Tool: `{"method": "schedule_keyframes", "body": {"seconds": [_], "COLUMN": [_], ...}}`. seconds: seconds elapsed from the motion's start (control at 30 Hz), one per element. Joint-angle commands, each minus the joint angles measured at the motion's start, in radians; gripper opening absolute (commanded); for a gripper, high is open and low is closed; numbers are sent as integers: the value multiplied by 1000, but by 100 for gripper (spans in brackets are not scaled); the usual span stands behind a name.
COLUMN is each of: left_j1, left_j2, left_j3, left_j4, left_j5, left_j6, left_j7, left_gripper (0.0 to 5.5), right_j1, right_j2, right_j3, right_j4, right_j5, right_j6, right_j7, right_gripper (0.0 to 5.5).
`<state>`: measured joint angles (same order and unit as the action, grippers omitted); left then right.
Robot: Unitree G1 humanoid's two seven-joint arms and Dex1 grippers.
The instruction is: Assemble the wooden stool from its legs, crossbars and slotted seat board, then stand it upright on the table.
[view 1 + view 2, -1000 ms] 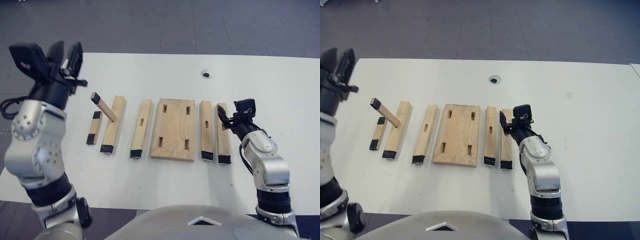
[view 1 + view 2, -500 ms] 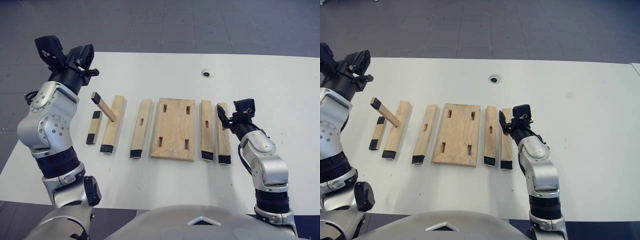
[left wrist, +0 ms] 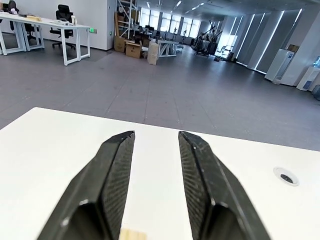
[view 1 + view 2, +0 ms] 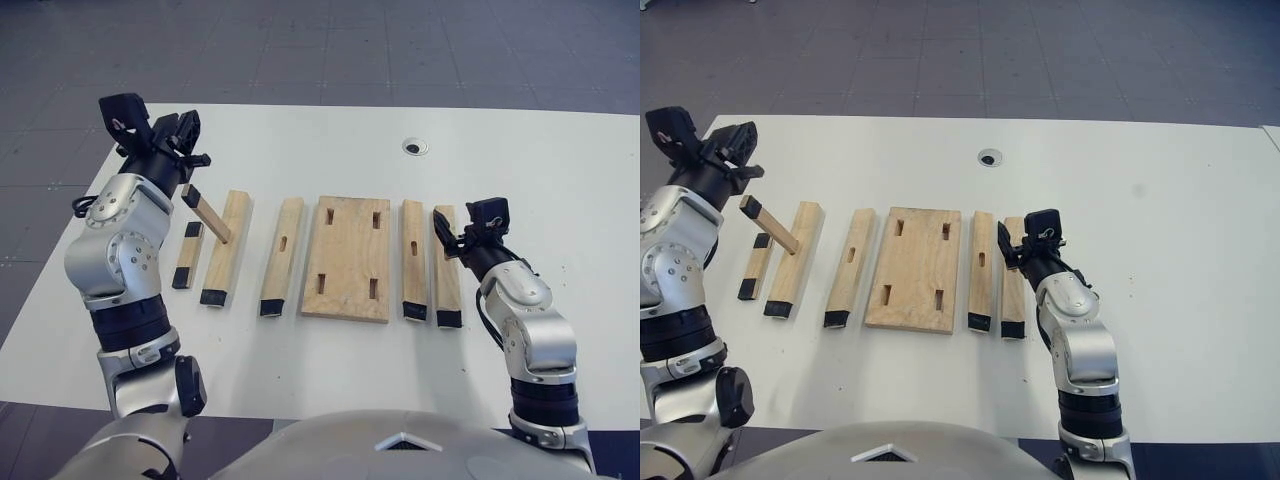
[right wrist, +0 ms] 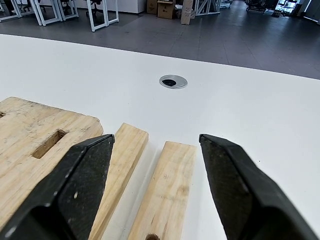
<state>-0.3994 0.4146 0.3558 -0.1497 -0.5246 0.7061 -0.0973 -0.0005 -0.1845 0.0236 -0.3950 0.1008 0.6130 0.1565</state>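
hovering above the far left part of the table (image 4: pixel 540 160), the left gripper (image 3: pixel 156 135) is empty, its fingers parted by a moderate gap. the tilted crossbar (image 4: pixel 207 214) lies just at its 6 o'clock, with its long axis running 11 to 5 o'clock and its lower end on the leftmost leg (image 4: pixel 226 245). the left arm is plainly nearer. the right gripper (image 5: pixel 156 139), spread wide and empty, sits over the far end of the rightmost leg (image 4: pixel 447 275), beyond the slotted seat board (image 4: pixel 348 258). i cannot tell whether the crossbar's lower end sits in a slot or merely leans.
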Motion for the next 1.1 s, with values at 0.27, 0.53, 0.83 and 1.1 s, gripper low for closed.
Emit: {"method": "schedule_keyframes", "body": {"seconds": [0.27, 0.53, 0.83, 1.1], "left_j1": [-70, 127, -126, 344], "left_j2": [23, -40, 3, 137], "left_j3": [43, -109, -84, 71], "left_j4": [-71, 360, 11, -394], "left_j5": [-20, 152, 88, 112], "left_j6": [64, -151, -123, -62], "left_j7": [26, -103, -112, -192], "left_gripper": [163, 163, 163, 163], "right_j1": [1, 6, 24, 50], "right_j2": [-1, -10, 5, 2], "right_j3": [5, 0, 11, -7], "right_j4": [-5, -2, -1, -16], "right_j5": [-4, -3, -8, -8], "right_j6": [3, -3, -15, -16], "right_j7": [0, 9, -5, -13], "right_gripper": [313, 313, 313, 313]}}
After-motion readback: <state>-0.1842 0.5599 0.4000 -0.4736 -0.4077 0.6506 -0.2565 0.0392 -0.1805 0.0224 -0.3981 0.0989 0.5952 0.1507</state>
